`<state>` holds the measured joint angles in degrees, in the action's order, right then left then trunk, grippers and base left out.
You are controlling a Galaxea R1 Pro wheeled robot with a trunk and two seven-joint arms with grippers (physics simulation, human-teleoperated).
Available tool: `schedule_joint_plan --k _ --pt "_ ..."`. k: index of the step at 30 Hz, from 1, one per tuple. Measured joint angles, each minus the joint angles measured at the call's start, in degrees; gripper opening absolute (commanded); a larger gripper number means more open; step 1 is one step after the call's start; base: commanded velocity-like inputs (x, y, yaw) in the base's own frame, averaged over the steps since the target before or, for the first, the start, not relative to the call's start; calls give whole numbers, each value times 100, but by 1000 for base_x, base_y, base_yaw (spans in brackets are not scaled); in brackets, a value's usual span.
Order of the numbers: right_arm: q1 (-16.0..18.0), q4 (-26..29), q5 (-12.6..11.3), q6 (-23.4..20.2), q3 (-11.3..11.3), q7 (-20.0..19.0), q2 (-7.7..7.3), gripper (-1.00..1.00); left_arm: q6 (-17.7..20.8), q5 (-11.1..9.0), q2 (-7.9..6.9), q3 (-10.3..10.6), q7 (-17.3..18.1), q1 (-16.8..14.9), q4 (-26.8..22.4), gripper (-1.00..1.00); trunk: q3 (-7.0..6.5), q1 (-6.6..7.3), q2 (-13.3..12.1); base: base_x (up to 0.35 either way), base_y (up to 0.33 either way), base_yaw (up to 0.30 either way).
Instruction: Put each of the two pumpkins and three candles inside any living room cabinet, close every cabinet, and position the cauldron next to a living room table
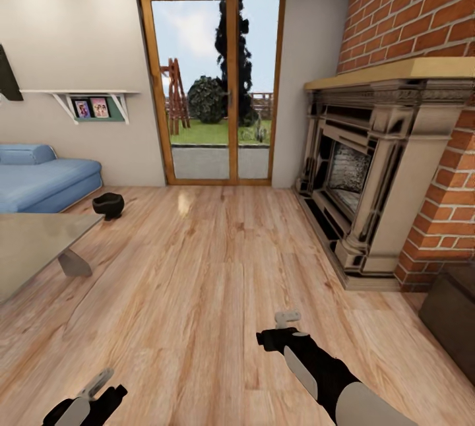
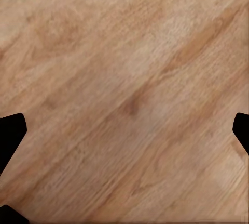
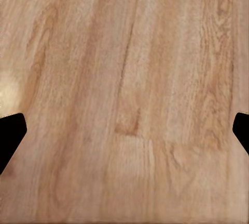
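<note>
Black against the pale wood floor [image 1: 218, 281], the cauldron [image 1: 108, 205] sits on the boards near the blue sofa [image 1: 39, 182], a little beyond the far corner of the glass worktop [image 1: 33, 241] of the low table. We see no pumpkins or candles here. Our left gripper [image 1: 92, 390] and right gripper [image 1: 285, 324] hang low over bare floor, and both wrist views show the jaws spread wide with nothing between them. We judge the step in hand to be the cauldron. To do it well, we should roll closer and square up to the pot, then take it by the rim and set it down just beside a table leg [image 1: 74, 262].
</note>
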<state>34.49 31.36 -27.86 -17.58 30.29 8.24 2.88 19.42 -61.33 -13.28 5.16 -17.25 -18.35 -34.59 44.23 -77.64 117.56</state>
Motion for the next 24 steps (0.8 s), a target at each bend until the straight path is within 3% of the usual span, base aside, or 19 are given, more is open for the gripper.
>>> schedule_joint_plan --k 24 --pt "0 0 -2 19 -9 1 -14 100 1 0 0 0 0 0 0 100 -431 529 -963 -6 0 0"
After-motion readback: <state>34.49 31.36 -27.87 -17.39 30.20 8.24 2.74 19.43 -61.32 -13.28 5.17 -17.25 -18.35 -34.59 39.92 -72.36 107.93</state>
